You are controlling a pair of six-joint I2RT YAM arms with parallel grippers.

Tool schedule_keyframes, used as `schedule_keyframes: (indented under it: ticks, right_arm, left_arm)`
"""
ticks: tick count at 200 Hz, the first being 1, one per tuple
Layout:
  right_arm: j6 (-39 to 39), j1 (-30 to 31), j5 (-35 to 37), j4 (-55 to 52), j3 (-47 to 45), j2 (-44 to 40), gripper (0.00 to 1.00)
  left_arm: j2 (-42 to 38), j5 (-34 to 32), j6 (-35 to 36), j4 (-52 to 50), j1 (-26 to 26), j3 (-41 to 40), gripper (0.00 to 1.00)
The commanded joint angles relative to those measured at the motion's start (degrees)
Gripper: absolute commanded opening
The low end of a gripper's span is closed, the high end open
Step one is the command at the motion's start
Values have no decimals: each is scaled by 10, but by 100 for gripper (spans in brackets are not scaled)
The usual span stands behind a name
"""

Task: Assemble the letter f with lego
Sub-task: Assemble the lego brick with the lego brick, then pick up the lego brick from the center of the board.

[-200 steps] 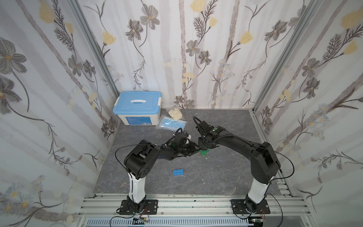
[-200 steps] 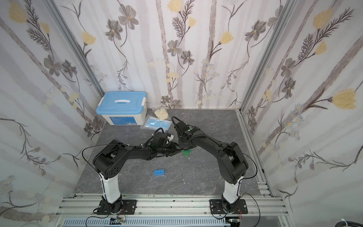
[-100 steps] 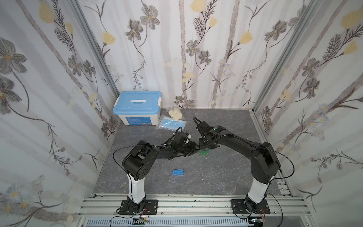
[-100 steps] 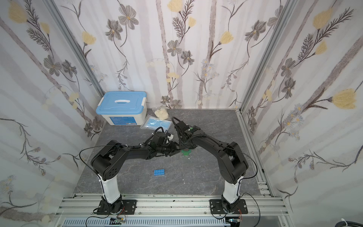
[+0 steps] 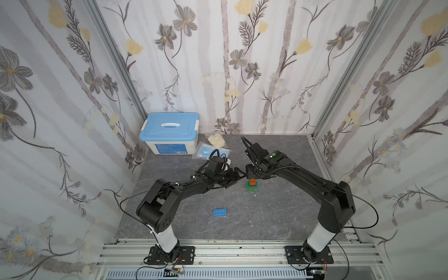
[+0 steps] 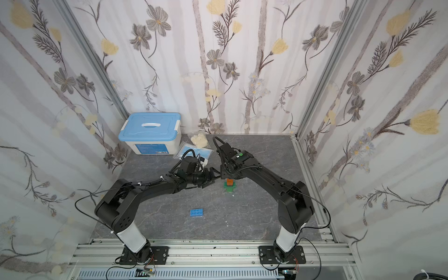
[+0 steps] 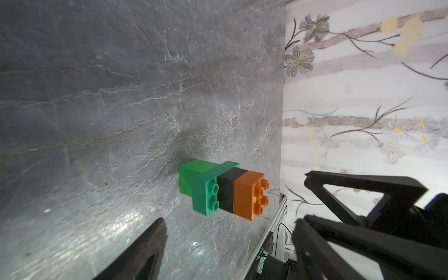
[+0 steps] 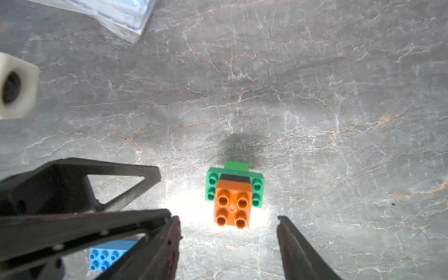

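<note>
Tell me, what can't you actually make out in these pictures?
- Black brick: hidden under the orange brick in both top views.
- Blue brick: right wrist view, mostly behind gripper fingers.
- Lowest green brick: right wrist view, mostly covered by bricks above.
- Box label: top views, too small to read.

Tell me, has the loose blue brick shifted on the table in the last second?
No. The blue brick sits at the same spot, no nearer the front rail or the storage box than before.
</note>
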Motion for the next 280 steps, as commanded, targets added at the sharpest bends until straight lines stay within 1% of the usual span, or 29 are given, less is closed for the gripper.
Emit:
schedule_keyframes:
  ticks: [1,12,22,41,51,56,66,74,85,113,126,159,192,223,248,280]
  right_arm:
    - [-11,10,22,-12,13,-24,70]
    - [-16,22,27,-16,16,-37,76]
    - [-21,39,32,-21,22,-43,82]
    - [-23,78,33,-26,36,-40,91]
    - [-21,97,30,-28,44,-33,95]
    - [-18,120,29,-27,45,-29,97]
    - [-9,142,20,-20,46,-19,99]
    - [1,155,11,-12,43,-9,99]
    - [14,181,4,5,36,6,99]
    - [49,233,-3,31,34,71,99]
    - [63,256,-5,44,31,98,99]
    - [96,287,-16,67,27,150,100]
    - [118,298,-17,71,25,167,100]
    - [144,298,-16,62,36,195,100]
    - [164,291,-18,51,50,216,97]
    - [176,284,-32,62,51,225,94]
  left_arm:
    - [-63,-52,47,-122,15,-5,94]
    - [-104,-84,51,-174,31,-16,100]
    - [-150,-102,48,-201,51,-35,100]
    - [-230,-127,47,-272,90,-59,100]
    - [-281,-146,52,-327,109,-58,100]
    - [-297,-154,57,-356,119,-53,100]
    - [-320,-164,62,-415,145,-42,100]
    - [-333,-160,62,-453,171,-35,100]
    - [-348,-137,64,-481,211,-33,100]
    - [-373,-93,72,-517,299,-36,100]
    - [-379,-69,74,-521,328,-40,100]
    - [-382,-46,98,-542,361,-31,100]
    - [-388,-18,113,-542,392,-41,100]
    - [-393,-3,111,-530,399,-55,100]
    - [-392,2,110,-525,399,-61,100]
    - [-394,3,110,-522,399,-62,100]
